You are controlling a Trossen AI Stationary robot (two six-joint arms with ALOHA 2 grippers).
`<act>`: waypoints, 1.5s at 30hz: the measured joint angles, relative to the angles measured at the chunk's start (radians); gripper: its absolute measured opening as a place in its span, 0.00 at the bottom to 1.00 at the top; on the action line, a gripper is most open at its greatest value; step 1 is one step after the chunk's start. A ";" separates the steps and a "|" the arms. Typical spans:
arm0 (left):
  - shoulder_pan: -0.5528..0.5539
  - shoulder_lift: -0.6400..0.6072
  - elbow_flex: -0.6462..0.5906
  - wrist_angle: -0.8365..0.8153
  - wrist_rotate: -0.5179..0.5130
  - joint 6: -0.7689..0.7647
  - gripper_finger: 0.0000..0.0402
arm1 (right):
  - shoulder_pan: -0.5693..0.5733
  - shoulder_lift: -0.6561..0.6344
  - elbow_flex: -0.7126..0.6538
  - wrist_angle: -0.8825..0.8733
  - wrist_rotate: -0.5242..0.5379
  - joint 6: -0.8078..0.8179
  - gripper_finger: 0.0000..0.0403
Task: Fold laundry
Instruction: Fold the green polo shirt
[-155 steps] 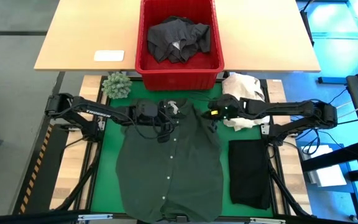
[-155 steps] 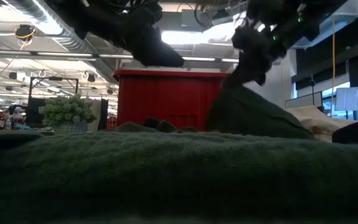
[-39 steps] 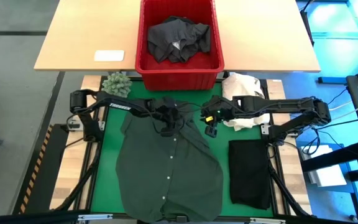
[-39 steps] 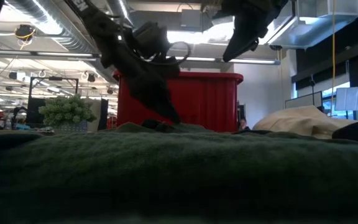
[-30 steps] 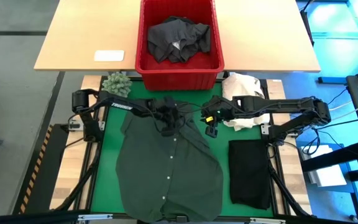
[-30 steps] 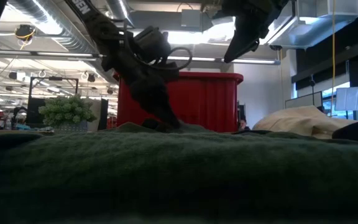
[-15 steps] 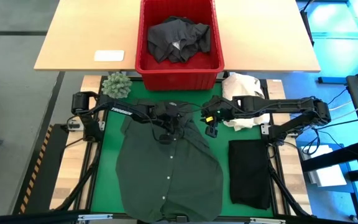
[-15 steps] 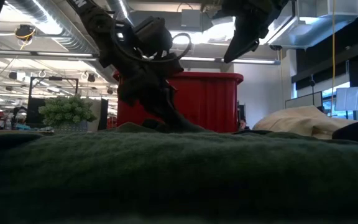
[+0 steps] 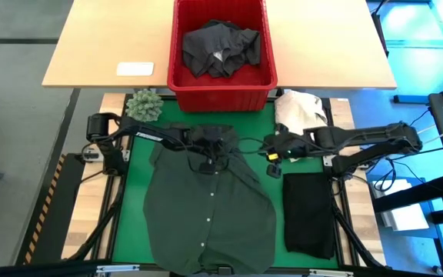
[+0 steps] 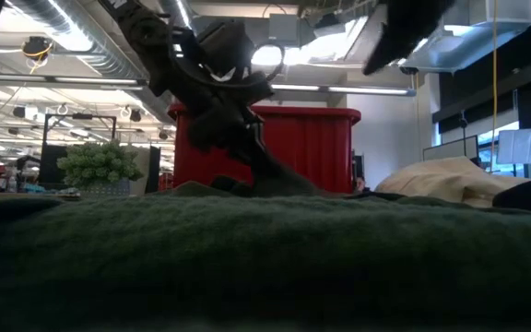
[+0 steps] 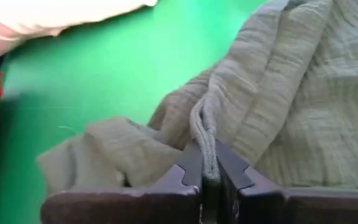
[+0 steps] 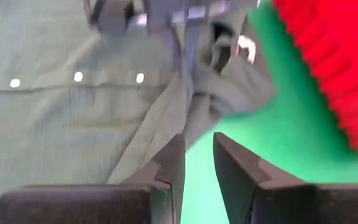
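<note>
I have the left gripper (image 11: pixel 209 180) closed on a raised fold of the dark green shirt (image 9: pixel 210 208), near its collar at the 12 o'clock end of the garment. The pinch sits on a ridge of cloth, which I judge gives a firm hold for pulling that edge over. The shirt lies buttons-up on the green mat (image 9: pixel 133 215), filling most of it.

The right gripper (image 9: pixel 272 159) hangs off the shirt's 2 o'clock corner with its fingers slightly parted and nothing between them; it holds no cloth.

A folded black garment (image 9: pixel 308 214) lies at 4 o'clock, just beside the shirt. The red basket (image 9: pixel 221 86) with a dark grey garment (image 9: pixel 221 48) stands at 12 o'clock, close behind the collar. A cream-white cloth heap (image 9: pixel 300 109) lies at 2 o'clock, near the right arm. A small plant (image 9: pixel 143 104) stands at 11 o'clock.
</note>
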 joint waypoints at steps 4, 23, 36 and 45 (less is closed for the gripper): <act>0.002 -0.023 0.000 0.015 0.003 0.027 0.01 | 0.028 -0.062 -0.127 0.039 -0.002 0.095 0.21; 0.001 -0.059 0.000 0.133 -0.003 0.157 0.01 | 0.193 -0.066 -0.537 0.428 -0.330 0.506 0.21; 0.032 -0.103 0.000 0.169 -0.042 0.181 0.01 | 0.274 0.058 -0.545 0.462 -0.341 0.660 0.46; 0.078 -0.105 0.000 0.187 -0.062 0.167 0.01 | 0.324 0.169 -0.545 0.664 -0.360 0.732 0.55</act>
